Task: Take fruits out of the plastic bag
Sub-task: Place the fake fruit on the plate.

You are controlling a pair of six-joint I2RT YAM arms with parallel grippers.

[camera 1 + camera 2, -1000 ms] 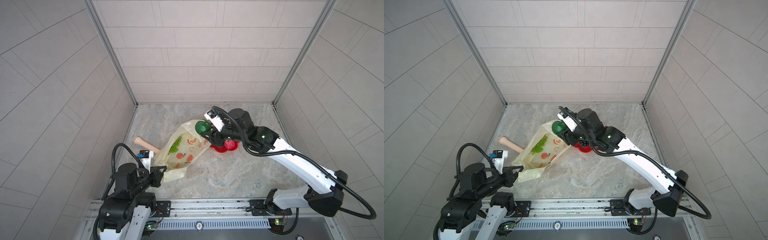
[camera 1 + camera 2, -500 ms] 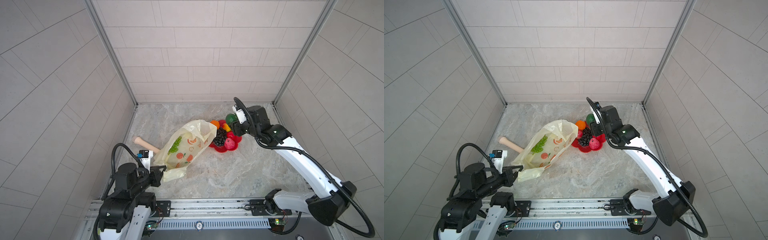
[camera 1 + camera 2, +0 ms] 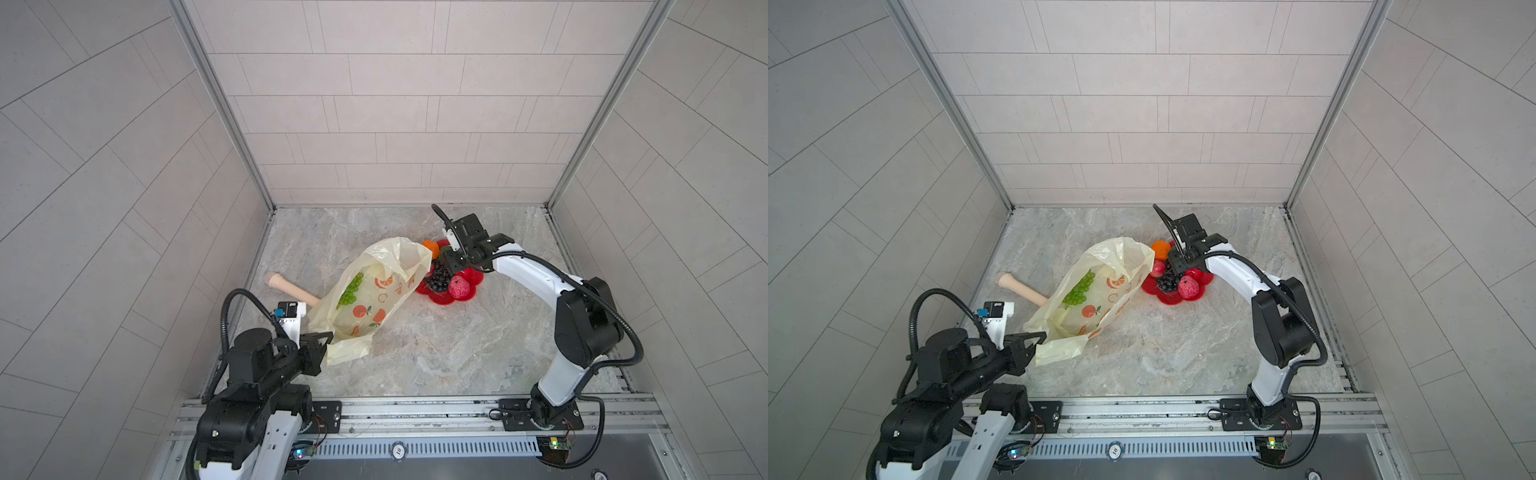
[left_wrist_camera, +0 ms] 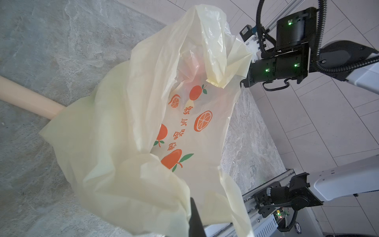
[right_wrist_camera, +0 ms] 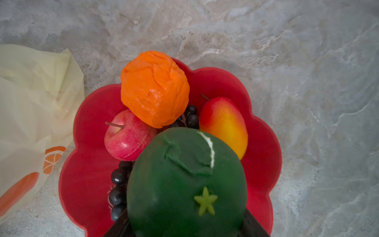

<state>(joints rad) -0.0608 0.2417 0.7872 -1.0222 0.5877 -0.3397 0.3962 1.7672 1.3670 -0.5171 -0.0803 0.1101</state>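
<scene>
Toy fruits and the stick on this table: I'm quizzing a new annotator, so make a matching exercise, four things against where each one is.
Things
1. dark green round toy fruit
2. green toy grape bunch
3. bumpy pink toy fruit
4. beige rolling-pin-like stick

Places
A. lying on the red flower-shaped plate
B. one end hidden under the pale yellow plastic bag
C. held in the right gripper
D. inside that bag

Pairs: 1-C, 2-D, 3-A, 4-B
</scene>
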